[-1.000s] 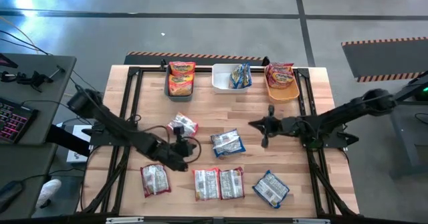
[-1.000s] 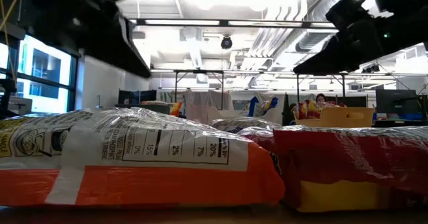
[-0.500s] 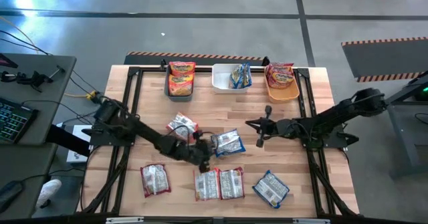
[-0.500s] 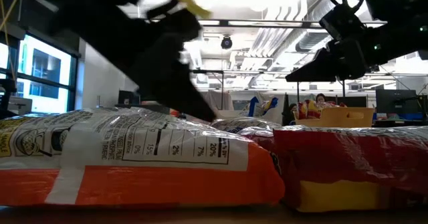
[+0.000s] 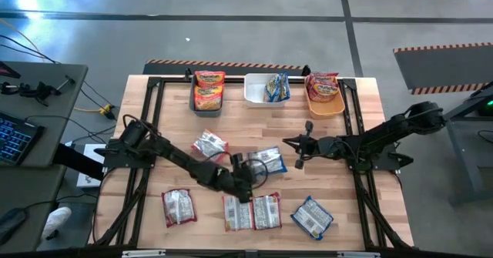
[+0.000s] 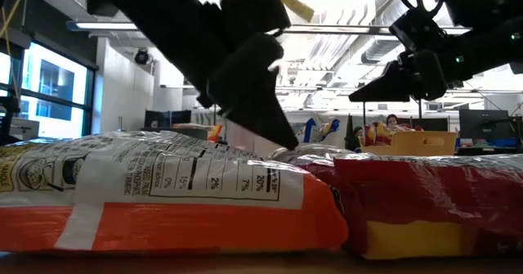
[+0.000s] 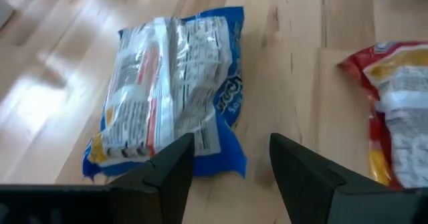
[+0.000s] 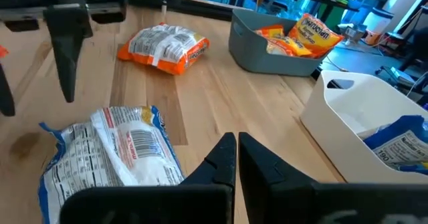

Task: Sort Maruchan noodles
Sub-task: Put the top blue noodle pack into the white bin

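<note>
A: Where is the blue noodle packet point(image 7: 174, 93)?

B: On the worktop point(image 5: 169, 104), just ahead of the left gripper point(image 7: 231, 160). It lies flat, printed back up. Its long side points away from the gripper.

A: Is that gripper holding anything?

B: No, its fingers are spread apart, with nothing between them.

A: And the right gripper point(image 5: 299, 154)?

B: Pressed together, empty, farther from the packet. The left one is nearer.

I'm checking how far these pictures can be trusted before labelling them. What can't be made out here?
- High view: the left pincer and its arm cover part of the blue packet, so contact is unclear.
- Low view: the orange packet and red packet up close block the table behind them.
- Right wrist view: the white bin is cut off by the edge; its contents barely show.
</note>
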You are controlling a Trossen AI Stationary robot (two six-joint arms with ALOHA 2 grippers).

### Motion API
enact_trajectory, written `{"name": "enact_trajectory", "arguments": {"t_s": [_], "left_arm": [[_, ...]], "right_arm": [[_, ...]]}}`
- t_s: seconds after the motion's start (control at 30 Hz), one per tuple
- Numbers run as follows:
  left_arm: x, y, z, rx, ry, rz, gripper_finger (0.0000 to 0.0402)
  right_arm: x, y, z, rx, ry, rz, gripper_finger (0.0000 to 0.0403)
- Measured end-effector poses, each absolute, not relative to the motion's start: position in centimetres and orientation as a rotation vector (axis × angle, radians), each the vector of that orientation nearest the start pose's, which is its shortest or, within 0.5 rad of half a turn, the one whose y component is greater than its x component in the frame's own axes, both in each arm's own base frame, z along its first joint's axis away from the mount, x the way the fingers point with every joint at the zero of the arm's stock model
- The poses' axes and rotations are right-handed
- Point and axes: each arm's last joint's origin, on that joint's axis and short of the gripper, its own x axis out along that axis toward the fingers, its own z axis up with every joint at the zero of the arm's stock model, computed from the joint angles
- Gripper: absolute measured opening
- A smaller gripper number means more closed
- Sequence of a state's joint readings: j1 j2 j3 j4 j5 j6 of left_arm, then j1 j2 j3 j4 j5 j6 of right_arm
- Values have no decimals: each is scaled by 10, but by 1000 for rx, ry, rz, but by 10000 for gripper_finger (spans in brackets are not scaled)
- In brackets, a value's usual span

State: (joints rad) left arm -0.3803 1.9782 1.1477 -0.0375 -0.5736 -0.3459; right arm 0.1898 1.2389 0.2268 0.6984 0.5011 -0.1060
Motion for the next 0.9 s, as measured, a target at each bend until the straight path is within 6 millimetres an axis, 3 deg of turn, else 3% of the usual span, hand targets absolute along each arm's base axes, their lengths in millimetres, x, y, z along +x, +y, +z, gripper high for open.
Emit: {"name": "enact_trajectory", "arguments": {"t_s": [0.13, 0.33, 0.67, 0.77, 0.9], "left_arm": [[371, -131, 130, 42, 752, 339, 187], [386, -134, 127, -5, 698, 388, 187], [403, -127, 105, 66, 771, 456, 181], [402, -122, 105, 83, 799, 467, 157], [401, -118, 104, 154, 856, 416, 87]], "right_arm": [[202, 25, 149, -218, 310, -292, 0], [203, 25, 150, -240, 302, -289, 0], [203, 25, 149, -233, 303, -274, 0], [204, 26, 150, -232, 297, -266, 0], [204, 26, 148, -228, 304, -242, 0]]}}
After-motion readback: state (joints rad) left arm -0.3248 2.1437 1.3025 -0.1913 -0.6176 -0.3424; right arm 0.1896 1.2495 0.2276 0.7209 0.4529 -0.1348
